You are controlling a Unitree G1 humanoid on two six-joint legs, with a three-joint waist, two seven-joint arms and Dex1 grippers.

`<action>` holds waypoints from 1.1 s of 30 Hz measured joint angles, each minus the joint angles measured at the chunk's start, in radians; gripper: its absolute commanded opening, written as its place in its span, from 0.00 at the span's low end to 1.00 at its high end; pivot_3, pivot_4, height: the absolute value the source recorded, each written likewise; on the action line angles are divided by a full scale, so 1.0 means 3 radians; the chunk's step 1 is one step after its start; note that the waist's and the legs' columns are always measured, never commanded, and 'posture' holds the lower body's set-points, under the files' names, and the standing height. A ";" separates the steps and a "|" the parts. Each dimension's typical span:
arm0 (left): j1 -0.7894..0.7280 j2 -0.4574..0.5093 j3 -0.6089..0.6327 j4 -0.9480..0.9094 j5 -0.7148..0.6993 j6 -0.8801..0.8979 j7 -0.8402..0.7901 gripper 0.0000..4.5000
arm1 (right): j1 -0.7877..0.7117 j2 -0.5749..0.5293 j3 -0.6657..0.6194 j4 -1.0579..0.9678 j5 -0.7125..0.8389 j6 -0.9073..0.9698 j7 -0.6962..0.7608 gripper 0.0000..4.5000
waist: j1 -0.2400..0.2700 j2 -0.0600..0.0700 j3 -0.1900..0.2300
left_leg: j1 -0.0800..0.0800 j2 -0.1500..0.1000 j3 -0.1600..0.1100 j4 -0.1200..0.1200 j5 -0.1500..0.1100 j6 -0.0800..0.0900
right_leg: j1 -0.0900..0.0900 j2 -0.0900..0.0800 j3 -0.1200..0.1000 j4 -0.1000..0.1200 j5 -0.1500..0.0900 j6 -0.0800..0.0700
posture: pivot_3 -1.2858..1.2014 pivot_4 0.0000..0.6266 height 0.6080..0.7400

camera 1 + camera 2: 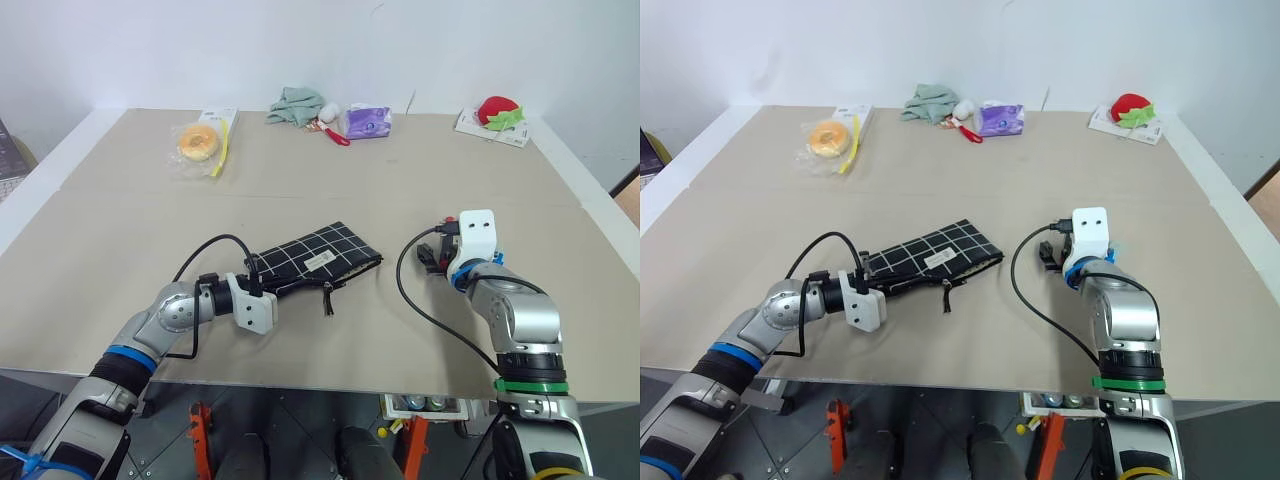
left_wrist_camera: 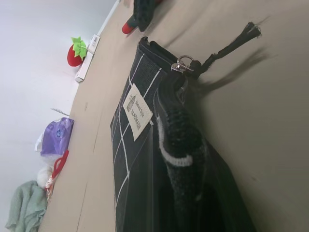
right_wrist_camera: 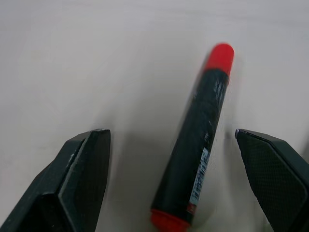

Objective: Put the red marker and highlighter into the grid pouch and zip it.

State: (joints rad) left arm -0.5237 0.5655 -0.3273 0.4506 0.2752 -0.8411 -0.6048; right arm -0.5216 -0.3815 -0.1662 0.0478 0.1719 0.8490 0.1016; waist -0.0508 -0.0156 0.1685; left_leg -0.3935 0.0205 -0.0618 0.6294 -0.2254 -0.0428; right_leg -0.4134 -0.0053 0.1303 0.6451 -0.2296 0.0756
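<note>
**Marker lined up, pouch pinned, grab comes next**

Jaws first: the right gripper (image 3: 169, 159) is spread wide, one black finger on each side of the slim black-barrelled marker with a red cap and red end (image 3: 195, 145), not touching it yet. The left gripper (image 1: 258, 287) is clamped tight on the near-left end of the flat black fabric pouch with white grid lines (image 1: 318, 255), and the left wrist view shows a finger (image 2: 178, 140) pressed over the zipper edge by the small white label.

Locations, clock-style from the middle of the beige table (image 1: 120, 240): the pouch sits around 6 to 7 o'clock, lying at a slant with its pull cord (image 1: 329, 296) dangling toward the near edge. The marker lies flat at about 4 o'clock, under the right hand. I can't pick out the green highlighter anywhere, so no idea whether it's already inside.

My read: this is the marker pickup. Next move is squeezing on the barrel, lifting, and carrying it toward 7 o'clock to the pouch mouth, which looks barely open, so the left hand may need to hold it wider.

Room is fine. Bare table between marker and pouch, and the clutter (bagged donut (image 1: 198, 142), green cloth (image 1: 295, 106), purple packet (image 1: 367, 122), strawberry toy (image 1: 498, 111)) is all way back at 11 to 1 o'clock. Only the near table edge at 6 o'clock is close.
</note>
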 measured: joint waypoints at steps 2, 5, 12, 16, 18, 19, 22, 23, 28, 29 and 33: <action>0.0001 -0.0002 0.0000 -0.0006 -0.0001 0.0024 0.0000 0.00 | -0.0022 0.0019 -0.0018 0.0013 0.0007 0.0033 0.0002 0.81 | 0.0000 0.0000 0.0000 | 0.0000 0.0000 0.0000 0.0000 0.0000 0.0000 | 0.0000 0.0000 0.0000 0.0000 0.0000 0.0000 | 0.52 0.24 0.95; 0.0004 -0.0007 0.0000 -0.0020 -0.0002 0.0047 0.0000 0.00 | -0.0048 0.0047 -0.0040 0.0013 0.0038 0.0098 0.0006 0.50 | 0.0002 0.0000 0.0000 | 0.0000 0.0000 0.0000 0.0001 0.0000 0.0000 | 0.0001 0.0000 0.0000 0.0000 0.0000 0.0000 | 0.52 0.24 0.95; 0.0005 -0.0023 0.0001 -0.0023 -0.0066 0.0072 -0.0021 0.00 | -0.0091 0.0009 -0.0201 0.0044 0.0131 0.0062 0.0109 0.13 | 0.0004 0.0004 0.0004 | -0.0003 -0.0001 0.0000 0.0001 0.0000 0.0000 | 0.0000 -0.0001 0.0000 0.0000 0.0000 0.0001 | 0.52 0.24 0.95; 0.0002 -0.0112 0.0013 -0.0031 -0.0206 0.0157 -0.0055 0.00 | -0.0066 -0.0581 0.0051 -0.0170 0.0198 -0.0515 0.1026 0.13 | 0.0000 0.0015 0.0012 | -0.0027 -0.0002 -0.0001 0.0001 0.0000 0.0001 | -0.0023 -0.0001 0.0001 0.0000 0.0000 0.0005 | 0.52 0.24 0.95; -0.0003 -0.0130 0.0014 -0.0054 -0.0248 0.0192 -0.0098 0.00 | 0.0137 -0.1004 0.0171 -0.0532 0.0344 -0.0937 0.1803 0.13 | 0.0000 0.0015 0.0012 | -0.0033 0.0000 -0.0004 0.0001 -0.0006 0.0010 | -0.0028 0.0002 -0.0002 0.0000 -0.0006 0.0007 | 0.52 0.24 0.95; -0.0009 -0.0133 0.0014 -0.0056 -0.0262 0.0197 -0.0114 0.00 | 0.0265 -0.1162 0.0183 -0.0700 0.0467 -0.1021 0.2146 0.13 | 0.0002 0.0014 0.0011 | -0.0035 0.0001 -0.0006 0.0001 -0.0011 0.0020 | -0.0027 0.0002 -0.0006 0.0001 -0.0011 0.0005 | 0.52 0.24 0.95; -0.0012 -0.0125 0.0030 -0.0060 -0.0275 0.0201 -0.0133 0.00 | 0.0686 -0.1680 0.0271 -0.1011 0.0776 -0.1036 0.3002 0.13 | 0.0010 0.0014 0.0012 | -0.0042 0.0001 -0.0008 0.0010 -0.0021 0.0035 | -0.0025 -0.0002 -0.0016 0.0002 -0.0014 -0.0008 | 0.52 0.24 0.95; -0.0012 -0.0124 0.0037 -0.0060 -0.0281 0.0203 -0.0139 0.00 | 0.0742 -0.1820 0.0335 -0.1000 0.0746 -0.1049 0.3154 0.13 | 0.0008 0.0013 0.0012 | -0.0045 -0.0002 -0.0006 0.0015 -0.0022 0.0037 | -0.0026 -0.0007 -0.0014 0.0002 -0.0009 -0.0016 | 0.52 0.24 0.95; -0.0022 -0.0132 0.0037 -0.0061 -0.0291 0.0205 -0.0167 0.00 | 0.0699 -0.1881 0.0587 -0.0866 0.0443 -0.1284 0.3203 0.13 | -0.0001 0.0002 0.0019 | -0.0038 0.0002 0.0001 0.0020 -0.0016 0.0032 | -0.0026 -0.0002 -0.0015 0.0005 -0.0008 -0.0004 | 0.52 0.24 0.95; -0.0022 -0.0137 0.0037 -0.0063 -0.0292 0.0205 -0.0169 0.00 | 0.0662 -0.1855 0.0615 -0.0820 0.0397 -0.1317 0.3185 0.13 | 0.0000 0.0002 0.0019 | -0.0038 0.0002 0.0001 0.0020 -0.0013 0.0029 | -0.0026 -0.0002 -0.0014 0.0004 -0.0005 -0.0004 | 0.52 0.24 0.95; -0.0022 -0.0138 0.0037 -0.0080 -0.0295 0.0206 -0.0195 0.00 | 0.0528 -0.1794 0.0703 -0.0620 0.0215 -0.1476 0.3128 0.13 | 0.0008 0.0000 0.0020 | -0.0039 0.0002 0.0001 0.0022 -0.0007 0.0020 | -0.0026 -0.0002 -0.0013 0.0004 0.0001 -0.0001 | 0.52 0.24 0.95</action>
State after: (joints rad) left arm -0.5303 0.5240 -0.3162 0.4267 0.1866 -0.7793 -0.6634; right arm -0.3632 -0.9198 0.0446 -0.1380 0.2365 0.4061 1.0400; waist -0.0485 -0.0157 0.1746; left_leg -0.4051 0.0211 -0.0615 0.6360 -0.2275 -0.0369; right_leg -0.4211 -0.0060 0.1264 0.6463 -0.2293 0.0753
